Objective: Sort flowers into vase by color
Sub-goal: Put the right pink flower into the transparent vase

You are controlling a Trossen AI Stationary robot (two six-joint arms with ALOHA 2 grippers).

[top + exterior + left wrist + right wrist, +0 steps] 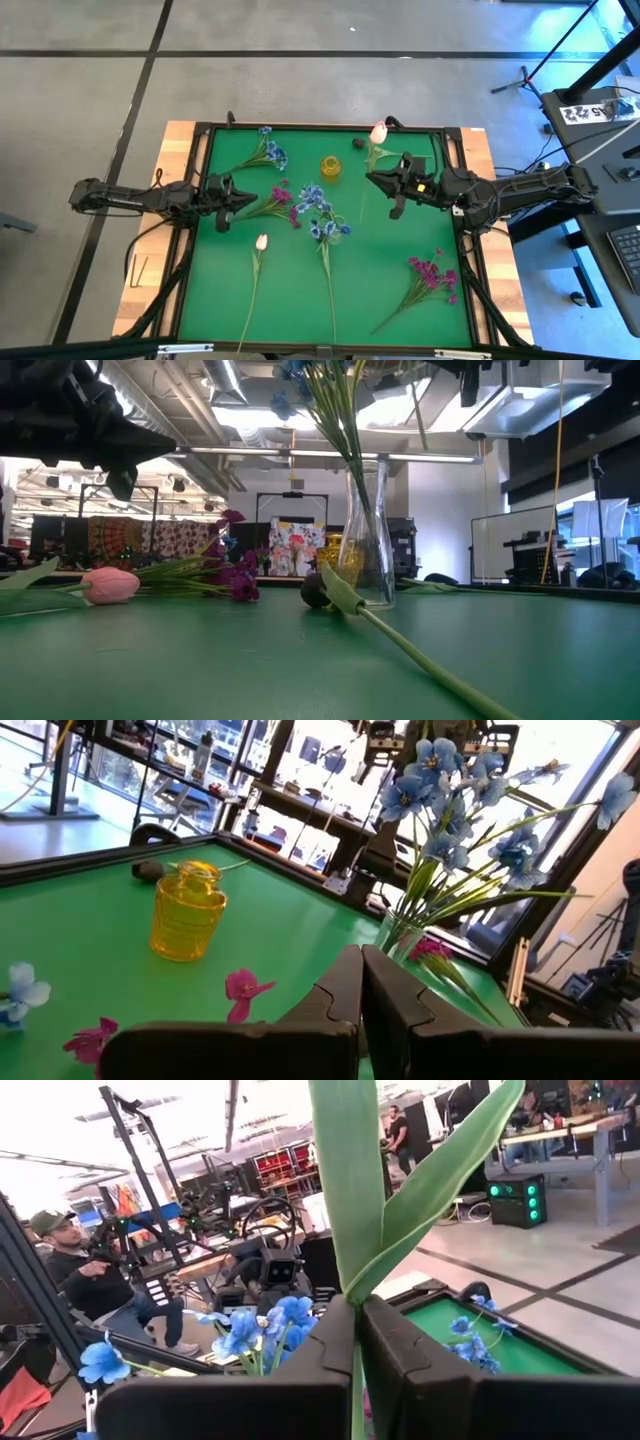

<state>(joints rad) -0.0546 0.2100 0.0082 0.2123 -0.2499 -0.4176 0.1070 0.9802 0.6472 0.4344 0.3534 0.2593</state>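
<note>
Green mat [300,290] on a wooden table [180,140] in an open workshop. A clear vase [366,545] near the middle holds a blue spray [322,210]; a yellow jar [331,166] stands behind. The right gripper [385,178], closed on a pale tulip [378,132] by its stem, holds it just right of the jar, stem hanging down below the fingers. The left gripper [238,198], closed and empty, hangs beside a magenta spray [282,200]. More flowers lie scattered, well apart.

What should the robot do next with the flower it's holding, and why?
Probably carry it toward a vase. The right gripper is shut on a green-stemmed tulip, its leaves poking up between the fingers. The clear vase already holds the blue flowers, so the yellow vase looks likelier.
</note>
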